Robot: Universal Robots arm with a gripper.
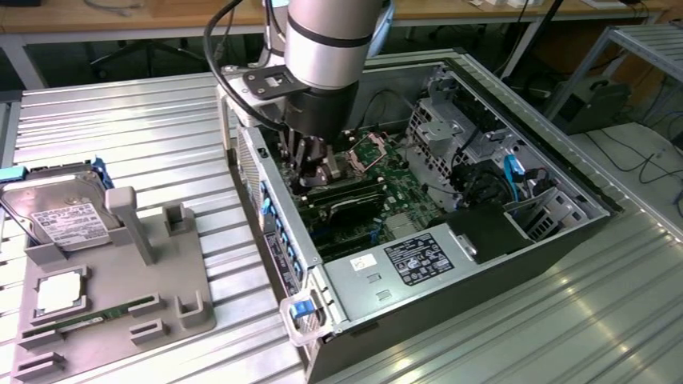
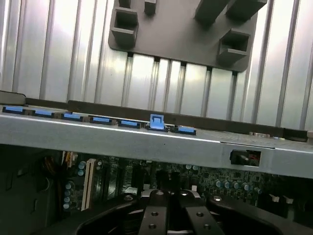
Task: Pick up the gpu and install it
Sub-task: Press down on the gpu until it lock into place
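Exterior view puts the end effector [image 1: 310, 178] low inside the open computer case [image 1: 555, 240], its fingers drawn together just above the green circuit board [image 1: 397, 192]. A black-faced card, the gpu [image 1: 344, 190], lies directly under the fingertips, set across the board near the case's slotted rear wall; the fingers do not pinch it. In the wrist view the end effector [image 2: 171, 196] shows its two black fingers [image 2: 155, 215] side by side over the board [image 2: 220, 178], with a row of blue clips [image 2: 100, 120] along the case's grey edge [image 2: 146, 139]. Outside the case, toward the exterior view's left, a grey holder [image 1: 117, 288] stands on the ribbed metal desk [image 1: 139, 136], carrying a silver hard drive [image 1: 64, 220] and a narrow green memory stick [image 1: 91, 318].
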